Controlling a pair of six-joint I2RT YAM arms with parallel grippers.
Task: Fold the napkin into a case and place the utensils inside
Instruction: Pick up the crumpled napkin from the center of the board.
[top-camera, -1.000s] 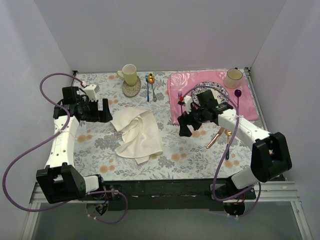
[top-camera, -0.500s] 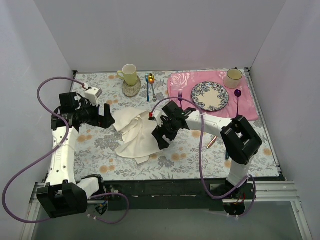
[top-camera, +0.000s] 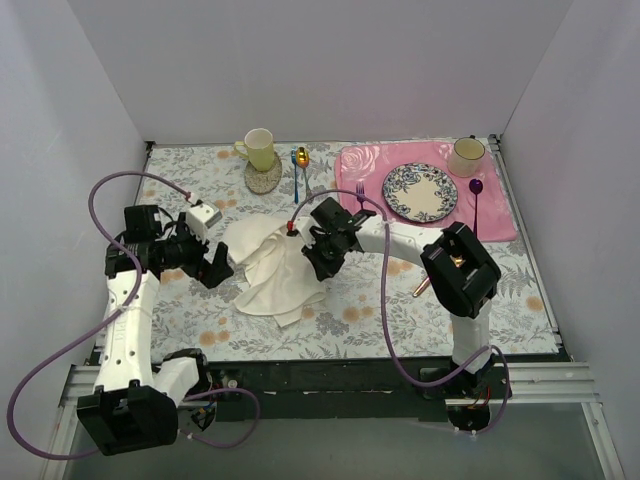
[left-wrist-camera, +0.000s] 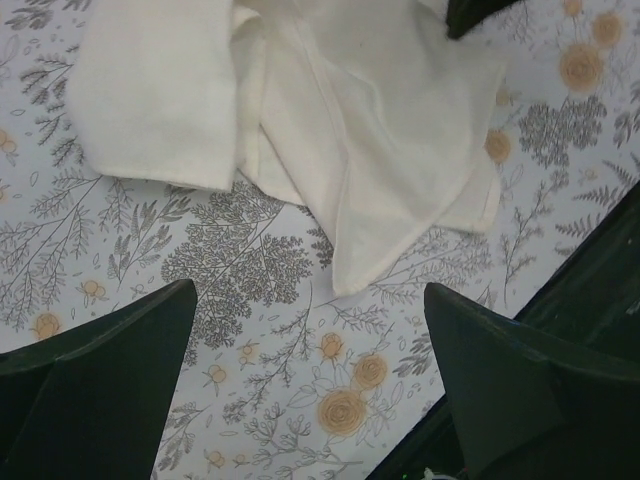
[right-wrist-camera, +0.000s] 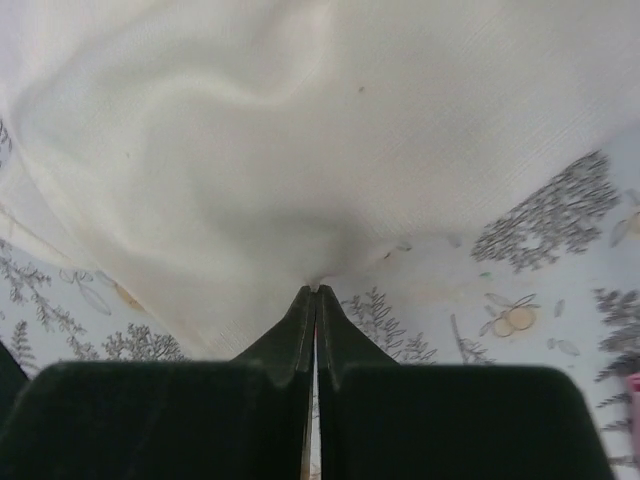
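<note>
My right hand (right-wrist-camera: 316, 292) just crossed over, closed, now pinching napkin (right-wrist-camera: 300, 130) edge. My left hand (left-wrist-camera: 310, 345) spread wide beside it. Fold can begin.

Napkin (top-camera: 268, 268) sits crumpled at about 8 o'clock from the table's middle. It's plain cream-white cloth, its folds lapping over one another, with a pointed corner trailing toward 6 o'clock. Its 3 o'clock edge is puckered, nipped between the closed tips of the right gripper (right-wrist-camera: 316, 290). Knife (top-camera: 421, 287) shows only as a slim copper sliver at 4 o'clock, lying on a slant, well apart from the cloth.
</note>
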